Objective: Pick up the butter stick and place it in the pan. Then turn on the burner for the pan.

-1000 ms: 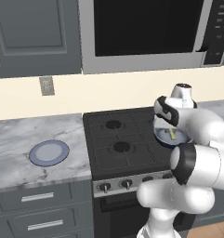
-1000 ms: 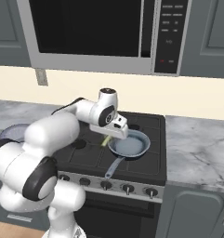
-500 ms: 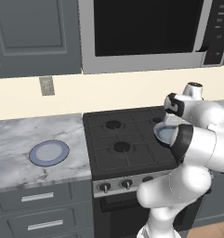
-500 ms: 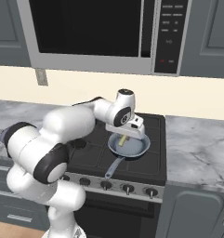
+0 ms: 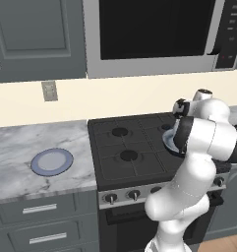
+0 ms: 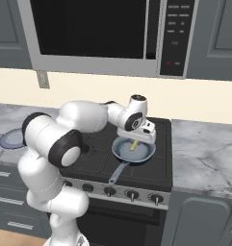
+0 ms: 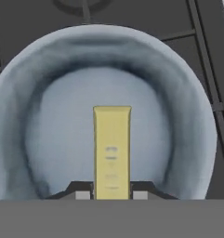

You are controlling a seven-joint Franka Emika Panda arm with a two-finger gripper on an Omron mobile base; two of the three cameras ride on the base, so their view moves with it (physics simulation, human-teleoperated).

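Marble counter (image 5: 21, 142) sits left of the stove (image 5: 134, 152); blue-rimmed plate (image 5: 52, 162) on it, well apart from the cooktop. Outlet (image 5: 49, 91) on the cream wall above that counter. Microwave (image 6: 96, 29) hangs over the stove. Stove knobs (image 6: 132, 195) run along its front edge, below the pan.

Pan (image 6: 133, 151) is on the stove's front-right burner in the right base view, thin handle pointing toward the knobs. Left base view: the arm's white elbow blocks most of the pan, only a sliver of rim shows.

Gripper (image 6: 135, 140) is over the pan, pointing down. Fingers (image 7: 83, 191) are clamped on the butter stick (image 7: 112, 151), one on each side of its near end. Stick reaches out over the pan's grey-blue floor; can't tell if it touches. More marble counter (image 6: 204, 153) right of the stove.
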